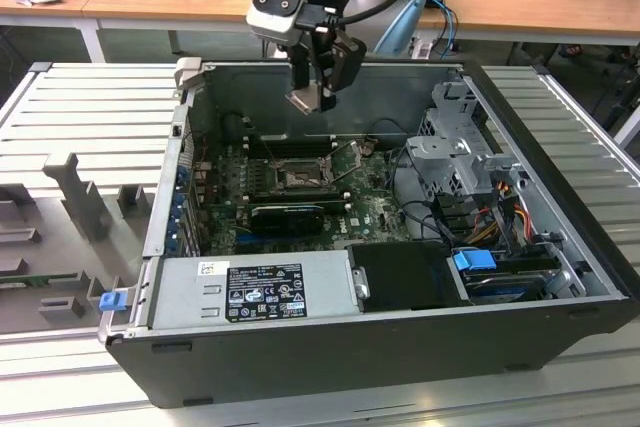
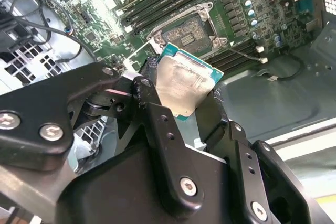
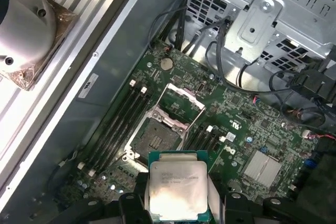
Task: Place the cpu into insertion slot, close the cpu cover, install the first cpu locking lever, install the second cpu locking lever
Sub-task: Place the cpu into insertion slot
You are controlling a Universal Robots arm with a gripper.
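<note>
Over the far side of the case (image 1: 350, 357), held the cpu (image 3: 177, 190) in the gripper (image 2: 184, 85), closed on its edges, clear of the insertion slot (image 3: 157, 139); likely needed level, corner-matched, unforced seating.

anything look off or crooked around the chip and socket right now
Nothing stands out: the gripper holds the cpu by its edges above the board, the socket is empty with its cover swung open, and nothing looks bent or spilled.
</note>
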